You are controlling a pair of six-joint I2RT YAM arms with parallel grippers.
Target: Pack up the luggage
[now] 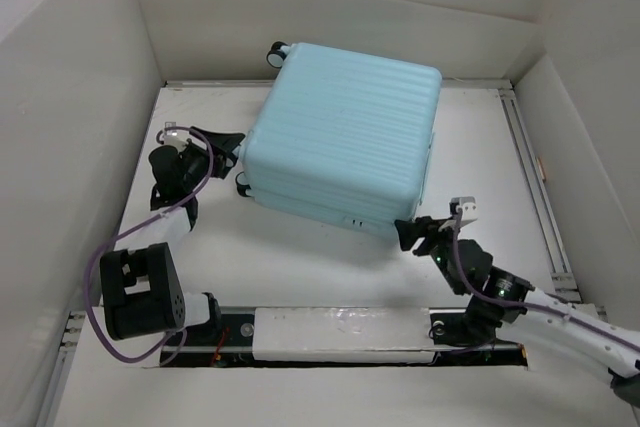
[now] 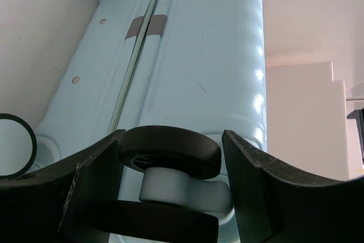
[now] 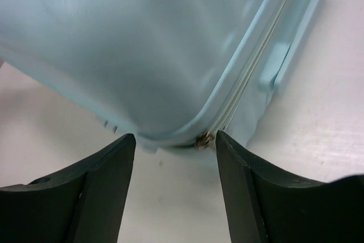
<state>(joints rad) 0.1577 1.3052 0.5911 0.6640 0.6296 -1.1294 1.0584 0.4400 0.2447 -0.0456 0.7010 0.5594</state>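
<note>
- Luggage (image 1: 345, 137): light-blue ribbed hard shell, closed; lies flat on the white table (image 1: 300, 267), toward the far middle, wheels on its left end.
- Left gripper (image 1: 232, 139): sits against the wheeled end of the luggage; fingers apart, with a black caster wheel (image 2: 170, 149) filling the gap between them; cannot tell whether pinching or merely flanking.
- Right gripper (image 3: 173, 135): sits at the near right corner of the luggage; fingers spread, pinching nothing; zipper pull (image 3: 202, 139) lies just past the fingertips, on the corner seam.
</note>
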